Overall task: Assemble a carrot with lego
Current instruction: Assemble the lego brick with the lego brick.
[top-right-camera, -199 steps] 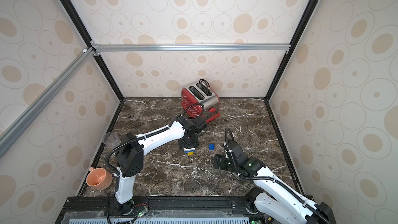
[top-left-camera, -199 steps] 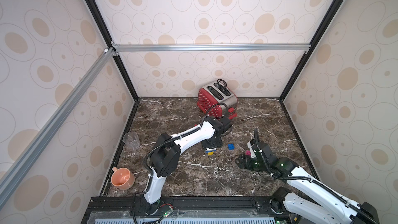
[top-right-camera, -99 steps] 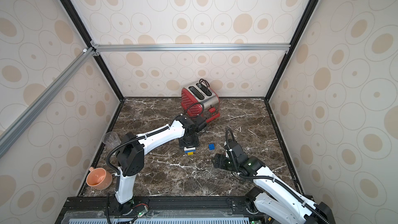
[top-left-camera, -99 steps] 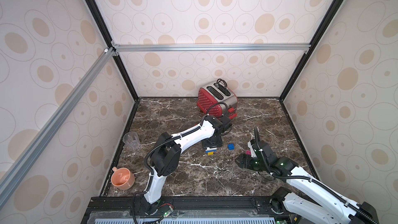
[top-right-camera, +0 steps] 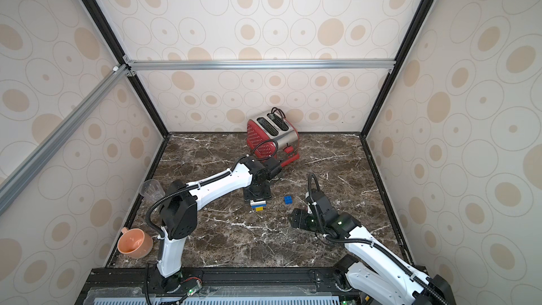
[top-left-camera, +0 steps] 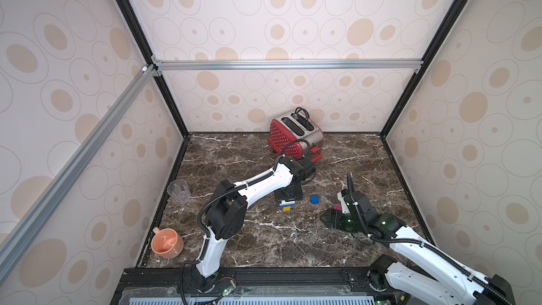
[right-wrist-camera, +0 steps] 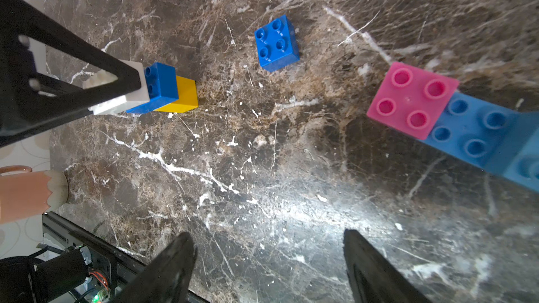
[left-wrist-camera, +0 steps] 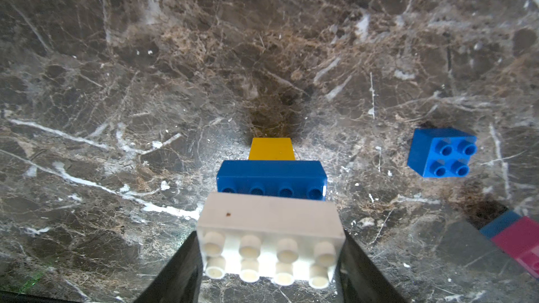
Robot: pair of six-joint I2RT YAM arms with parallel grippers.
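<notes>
Carrot stack [left-wrist-camera: 271, 182], 3 layers, white end in left hand [left-wrist-camera: 270, 246]

My right gripper [top-left-camera: 323, 219] creeps a shade to my left, low over the table [top-left-camera: 264, 244]. The shift is slight, just visible in both top views against the marble veins. I can make out no other change anywhere.

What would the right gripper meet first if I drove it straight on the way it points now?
Probably the bare marble table: the open, empty right gripper tilts down toward it. The loose blue brick sits farther along roughly that line, the pink brick off to one side. Depth is unclear.
</notes>
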